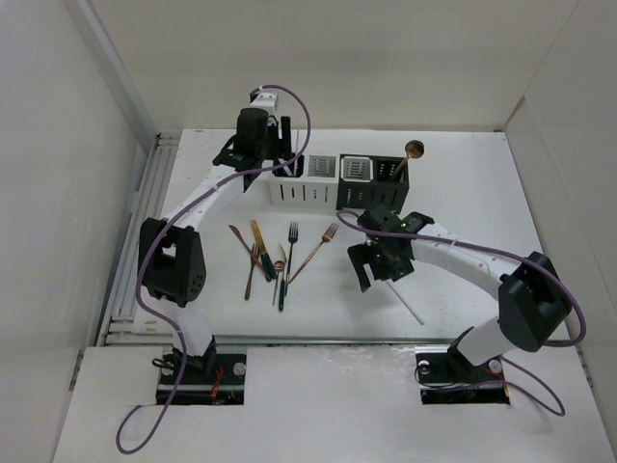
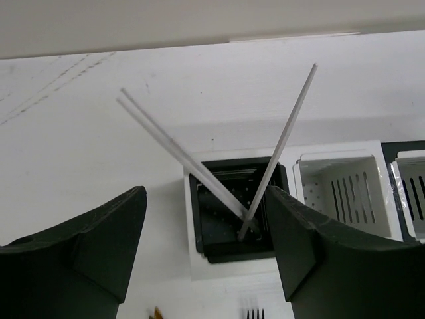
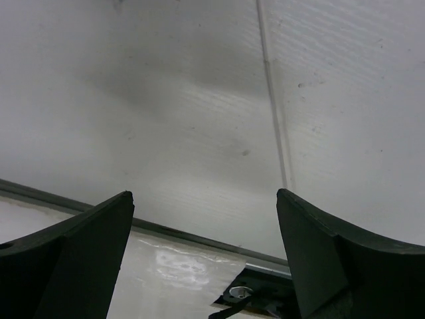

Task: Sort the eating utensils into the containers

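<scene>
At upper left of the top view, the left gripper (image 1: 281, 166) hangs with jaws spread and empty over the leftmost compartment (image 2: 196, 226) of the containers (image 1: 318, 191), where three white sticks (image 2: 284, 136) stand leaning. At centre, forks, knives and spoons (image 1: 280, 256) lie loose on the table (image 1: 463, 193). Further right, the right gripper (image 1: 378, 268) hovers released and empty, with a white stick (image 1: 409, 307) lying just beside it.
</scene>
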`<move>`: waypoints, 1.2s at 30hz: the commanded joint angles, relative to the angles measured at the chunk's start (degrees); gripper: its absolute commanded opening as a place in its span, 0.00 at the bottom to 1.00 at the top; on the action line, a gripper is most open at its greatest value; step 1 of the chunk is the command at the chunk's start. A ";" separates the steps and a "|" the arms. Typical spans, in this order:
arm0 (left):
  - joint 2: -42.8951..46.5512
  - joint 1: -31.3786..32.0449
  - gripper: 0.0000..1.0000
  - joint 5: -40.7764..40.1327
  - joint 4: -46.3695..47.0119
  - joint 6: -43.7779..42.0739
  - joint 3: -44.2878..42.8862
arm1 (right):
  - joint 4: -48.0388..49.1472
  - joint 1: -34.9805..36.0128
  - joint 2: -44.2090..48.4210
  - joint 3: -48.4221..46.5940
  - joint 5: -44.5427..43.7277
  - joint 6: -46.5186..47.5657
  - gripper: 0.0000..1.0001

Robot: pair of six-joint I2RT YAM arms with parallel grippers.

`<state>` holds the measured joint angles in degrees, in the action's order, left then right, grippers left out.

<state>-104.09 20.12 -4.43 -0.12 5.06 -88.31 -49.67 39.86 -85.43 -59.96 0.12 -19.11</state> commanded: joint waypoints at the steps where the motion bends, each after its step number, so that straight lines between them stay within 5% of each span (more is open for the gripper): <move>1: 6.52 0.36 0.69 -4.89 -8.04 3.28 -2.57 | -0.69 0.57 -3.77 0.72 -1.88 -5.05 0.93; 15: 18.39 0.36 0.69 -4.71 -10.51 4.34 6.14 | -1.12 -5.23 -8.53 -0.23 -4.95 -6.20 0.88; 22: 19.45 -0.16 0.69 -4.71 -8.50 3.82 8.95 | -5.70 -3.91 -8.00 -4.89 -4.60 -5.06 0.85; 32: 21.21 -3.07 0.68 -2.78 -5.69 4.87 11.67 | -5.79 -11.03 -12.64 -1.12 -7.59 -1.72 0.88; 36: 22.35 -4.21 0.68 -2.78 -5.68 4.87 12.99 | -4.56 -9.28 -17.04 -1.12 -5.75 -2.24 0.70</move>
<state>-85.25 16.69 -7.57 -8.45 9.34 -75.90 -53.98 29.04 -100.01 -61.47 -5.93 -21.50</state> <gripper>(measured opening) 0.683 0.729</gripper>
